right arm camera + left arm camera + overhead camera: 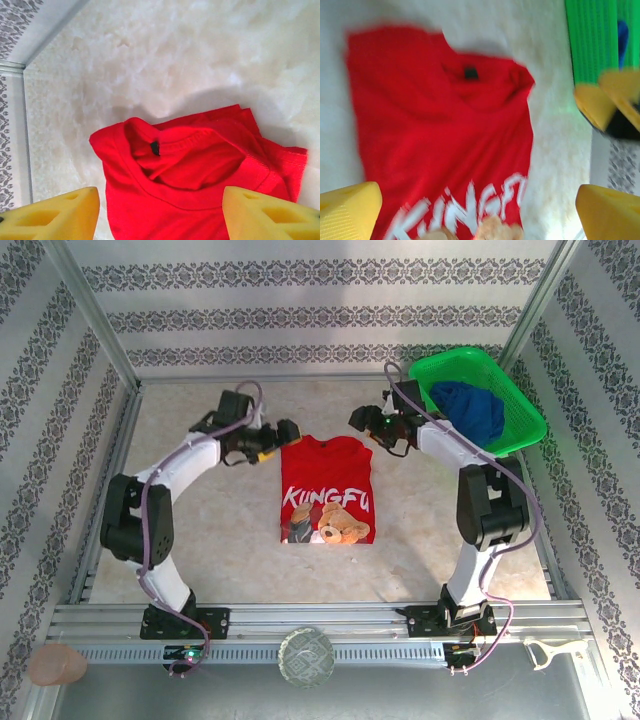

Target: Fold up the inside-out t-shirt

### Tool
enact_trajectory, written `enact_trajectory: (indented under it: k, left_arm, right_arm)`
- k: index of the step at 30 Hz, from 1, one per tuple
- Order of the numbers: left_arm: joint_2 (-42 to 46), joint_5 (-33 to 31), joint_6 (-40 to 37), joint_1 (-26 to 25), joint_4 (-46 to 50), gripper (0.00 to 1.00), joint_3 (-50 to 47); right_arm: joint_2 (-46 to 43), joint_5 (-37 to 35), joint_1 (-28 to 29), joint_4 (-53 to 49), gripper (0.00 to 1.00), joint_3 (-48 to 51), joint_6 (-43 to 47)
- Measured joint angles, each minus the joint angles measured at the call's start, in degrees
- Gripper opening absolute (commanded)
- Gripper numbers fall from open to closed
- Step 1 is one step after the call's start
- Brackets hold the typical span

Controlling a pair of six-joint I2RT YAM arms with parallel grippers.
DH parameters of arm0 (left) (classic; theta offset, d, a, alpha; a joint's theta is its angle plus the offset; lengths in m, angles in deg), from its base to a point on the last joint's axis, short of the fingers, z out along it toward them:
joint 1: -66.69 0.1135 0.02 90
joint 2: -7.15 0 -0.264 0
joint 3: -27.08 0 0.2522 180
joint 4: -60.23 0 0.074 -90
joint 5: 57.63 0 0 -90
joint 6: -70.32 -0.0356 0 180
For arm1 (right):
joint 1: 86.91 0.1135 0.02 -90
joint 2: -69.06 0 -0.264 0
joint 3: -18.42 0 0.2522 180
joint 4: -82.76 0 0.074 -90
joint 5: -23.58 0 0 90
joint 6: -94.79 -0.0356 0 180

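Red t-shirt (328,490) folded into a narrow rectangle, mid-bench toward the far edge.

Sleeves appear tucked in, print up, neck tag (155,148) showing; perhaps a final crosswise fold remains. Left tool (285,437) and right tool (362,421) hover beside the collar corners, jaws apart, empty.

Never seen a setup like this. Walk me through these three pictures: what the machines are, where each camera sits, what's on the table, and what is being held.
Two robot arms are bolted at the table's near edge. The overhead view looks down on both; the other two views come from cameras on their wrists, with yellow fingers at the bottom. A red t-shirt lies flat between the arms, with its print facing up. A green basket holding a blue garment sits at the far right. The left gripper and right gripper stand open near the collar, holding nothing.
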Motion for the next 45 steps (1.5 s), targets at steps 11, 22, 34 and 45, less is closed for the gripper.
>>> enact_trajectory:
  k: [11,22,34,45]
  left_arm:
    - [-21.0,-6.2,-13.5,1.5,15.9,0.97,17.2]
    - [-24.4,-6.8,-15.6,-4.4,18.5,0.96,21.4]
    - [-22.2,-7.6,-12.7,-5.1,10.4,0.52,13.8]
    - [-22.0,-1.4,-7.0,-5.2,3.0,0.36,10.3]
  right_arm:
    - [5.9,-5.4,-0.3,-6.0,0.69,1.2,3.3]
    - [11.5,-7.7,1.2,-9.5,0.66,-1.6,4.4]
    - [13.2,-5.4,5.6,-3.8,0.31,-0.7,3.1]
    - [13.6,-0.6,3.7,-0.6,0.09,0.8,-0.5]
